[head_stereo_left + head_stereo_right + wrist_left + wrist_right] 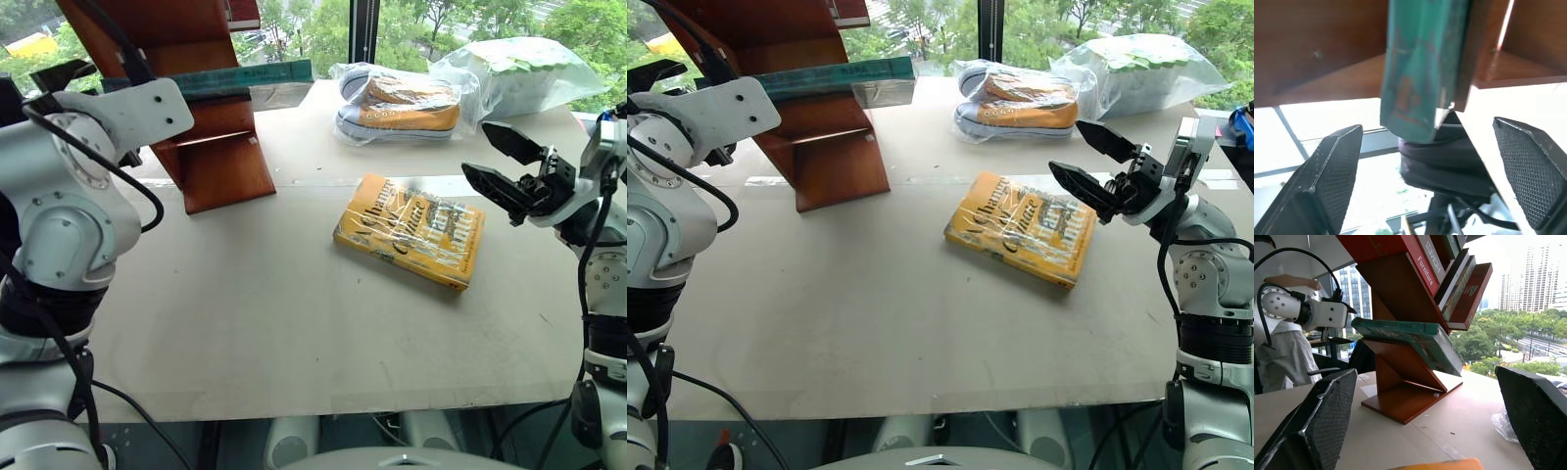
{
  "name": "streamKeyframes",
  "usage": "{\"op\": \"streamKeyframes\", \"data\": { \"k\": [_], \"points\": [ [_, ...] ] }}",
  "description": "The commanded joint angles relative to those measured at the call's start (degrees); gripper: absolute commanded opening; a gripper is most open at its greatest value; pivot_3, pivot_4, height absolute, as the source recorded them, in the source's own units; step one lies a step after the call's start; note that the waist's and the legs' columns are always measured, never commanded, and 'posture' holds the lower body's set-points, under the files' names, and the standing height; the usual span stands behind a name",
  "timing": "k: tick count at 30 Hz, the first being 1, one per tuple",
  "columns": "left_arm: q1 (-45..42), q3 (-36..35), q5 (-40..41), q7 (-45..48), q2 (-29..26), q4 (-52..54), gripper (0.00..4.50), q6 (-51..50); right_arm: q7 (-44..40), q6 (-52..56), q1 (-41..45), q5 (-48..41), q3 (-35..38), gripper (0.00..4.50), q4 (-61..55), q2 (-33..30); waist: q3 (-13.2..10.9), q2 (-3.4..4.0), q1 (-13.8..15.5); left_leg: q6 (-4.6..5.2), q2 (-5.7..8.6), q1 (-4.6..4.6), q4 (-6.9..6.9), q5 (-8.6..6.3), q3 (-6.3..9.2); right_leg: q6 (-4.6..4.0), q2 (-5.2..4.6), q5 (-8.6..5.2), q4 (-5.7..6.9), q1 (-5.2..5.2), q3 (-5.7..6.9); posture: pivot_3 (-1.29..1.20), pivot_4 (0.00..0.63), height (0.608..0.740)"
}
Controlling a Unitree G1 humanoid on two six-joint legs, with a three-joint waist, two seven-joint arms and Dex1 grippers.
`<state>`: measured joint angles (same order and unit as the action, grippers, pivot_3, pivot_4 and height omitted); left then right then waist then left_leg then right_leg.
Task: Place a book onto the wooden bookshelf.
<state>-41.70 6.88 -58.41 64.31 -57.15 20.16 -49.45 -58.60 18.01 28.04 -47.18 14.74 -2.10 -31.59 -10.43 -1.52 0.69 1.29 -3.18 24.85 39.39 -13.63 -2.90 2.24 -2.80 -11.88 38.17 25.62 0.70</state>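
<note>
The teal-green book (245, 78) lies flat on a tier of the wooden bookshelf (220, 162), its wrapped end jutting out to the right. In the left wrist view my left gripper (1427, 127) is open, and the book's near end (1415, 73) hangs just beyond its fingers (1332, 166), touching neither. The right wrist view shows the book (1415, 338) resting on the shelf (1400, 362), with the left gripper (1339, 325) at its far end. Over the table's right side my right gripper (500, 162) stands open and holds nothing.
A yellow-orange wrapped book (409, 230) lies on the table (245, 313) below the right gripper. Bagged shoes (397, 103) and another plastic bag (519, 73) sit at the back. Several books (1449, 269) fill the upper tiers. A person (1278, 357) stands behind the left arm.
</note>
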Motion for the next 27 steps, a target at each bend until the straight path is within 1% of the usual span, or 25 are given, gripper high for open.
{"op": "streamKeyframes", "data": {
  "k": [1, 5, 8, 12, 14, 15, 16, 18, 20, 23, 24, 25, 27],
  "points": [
    [-0.9, -2.2, -0.3, 1.0, 2.9, 5.2, 4.37, -3.5, -0.9, -1.1, 1.6, -0.1, 1.9, 4.5, -0.7, -0.8, 0.0, -0.01, 0.1, 0.0, 0.0, 0.01, 0.02, 0.0, 0.0, 0.0, 0.0, 0.0, 0.01, -0.01, 0.0, 0.0, 0.15, 0.693],
    [-3.4, -0.6, 1.0, 1.2, 10.2, 8.6, 4.37, -6.4, -1.3, -0.9, 1.6, 0.1, 2.0, 4.5, -0.5, -1.2, 0.0, -0.01, 0.1, 0.0, 0.01, 0.02, 0.08, 0.0, 0.02, 0.0, -0.01, 0.0, 0.01, -0.06, 0.01, 0.0, 0.15, 0.693],
    [-4.8, 0.3, 2.0, 2.1, 14.0, 10.5, 4.37, -8.5, -1.3, -0.7, 1.3, 0.0, 2.3, 4.5, -0.8, -1.6, 0.0, -0.01, -0.1, 0.0, 0.01, 0.01, 0.09, 0.0, 0.02, 0.0, 0.0, 0.01, 0.04, -0.05, 0.0, 0.0, 0.15, 0.693],
    [-7.3, 1.6, 6.6, 2.5, 24.3, 12.1, 4.37, -17.1, -1.0, -0.3, 0.4, 0.0, 2.9, 4.5, -1.7, -2.6, 0.0, 0.0, 0.0, 0.0, 0.01, -0.03, 0.1, 0.0, 0.01, 0.0, 0.0, 0.01, 0.13, -0.05, -0.02, 0.0, 0.15, 0.693],
    [-6.7, 2.6, 8.6, -0.1, 29.3, 11.9, 4.37, -18.1, -0.7, -0.1, 0.1, 0.0, 3.2, 4.5, -2.1, -2.8, 0.0, -0.01, 0.1, 0.0, 0.01, -0.03, 0.17, 0.0, 0.03, 0.0, 0.0, 0.0, 0.17, -0.07, -0.01, 0.0, 0.15, 0.693],
    [-6.3, 2.7, 10.1, -2.3, 32.9, 11.1, 4.37, -19.2, -0.4, -0.1, -0.2, -0.1, 3.4, 4.5, -2.4, -2.9, 0.0, -0.01, 0.0, 0.0, 0.02, -0.02, 0.2, 0.0, 0.03, 0.0, 0.0, 0.0, 0.19, -0.08, -0.01, 0.0, 0.15, 0.693],
    [-5.8, 3.1, 11.3, -4.2, 34.9, 10.3, 4.37, -18.8, -0.2, 0.0, -0.3, -0.1, 3.5, 4.5, -2.6, -3.0, 0.0, 0.03, 0.0, 0.0, 0.02, -0.02, 0.22, 0.0, 0.04, 0.0, 0.0, 0.0, 0.21, -0.08, -0.01, 0.0, 0.15, 0.693],
    [-5.3, 3.5, 14.4, -10.4, 38.5, 7.6, 4.37, -12.4, 0.1, 0.0, -0.7, 0.1, 3.7, 4.5, -3.2, -3.2, 0.0, 0.02, -0.1, 0.0, 0.02, -0.04, 0.24, 0.0, 0.04, 0.0, -0.01, 0.0, 0.25, -0.08, -0.03, 0.0, 0.15, 0.693],
    [-6.3, 1.8, 17.8, -17.2, 43.2, 3.6, 4.37, -8.4, 0.6, 0.0, -1.2, 0.1, 4.1, 4.5, -4.0, -3.4, 0.0, 0.02, -0.1, 0.0, 0.01, -0.07, 0.24, 0.0, 0.04, -0.01, 0.0, 0.0, 0.35, -0.05, -0.05, 0.0, 0.15, 0.693],
    [-6.3, -1.4, 23.9, -24.4, 47.8, -1.0, 4.37, -2.5, 1.7, 0.4, -2.4, -0.2, 4.9, 4.5, -6.0, -3.7, 0.0, 0.02, -0.2, 0.0, 0.01, -0.12, 0.26, 0.0, 0.04, -0.01, 0.0, 0.0, 0.45, -0.05, -0.07, 0.0, 0.15, 0.693],
    [-5.6, -4.0, 27.6, -25.8, 50.8, -1.3, 4.37, -1.2, 2.0, 0.7, -3.3, -0.5, 5.4, 4.5, -7.0, -4.0, 0.0, 0.03, -0.2, 0.0, 0.02, -0.12, 0.28, 0.0, 0.04, -0.01, -0.01, 0.0, 0.48, -0.05, -0.07, 0.0, 0.15, 0.693],
    [-4.2, -5.6, 30.6, -26.3, 52.5, -1.0, 4.37, -0.6, 2.4, 1.0, -4.4, -0.7, 5.8, 4.5, -7.9, -4.2, 0.0, 0.03, -0.1, 0.0, 0.02, -0.12, 0.29, 0.0, 0.04, -0.01, -0.01, 0.0, 0.49, -0.05, -0.08, 0.0, 0.15, 0.693],
    [0.5, -6.4, 35.4, -24.6, 52.9, 0.9, 4.37, 1.0, 2.7, 1.3, -7.0, -0.5, 6.4, 4.5, -9.6, -4.9, 0.1, 0.05, -0.1, 0.0, 0.02, -0.09, 0.31, 0.0, 0.03, -0.01, -0.02, 0.0, 0.48, -0.04, -0.07, 0.0, 0.15, 0.693]
  ]
}}
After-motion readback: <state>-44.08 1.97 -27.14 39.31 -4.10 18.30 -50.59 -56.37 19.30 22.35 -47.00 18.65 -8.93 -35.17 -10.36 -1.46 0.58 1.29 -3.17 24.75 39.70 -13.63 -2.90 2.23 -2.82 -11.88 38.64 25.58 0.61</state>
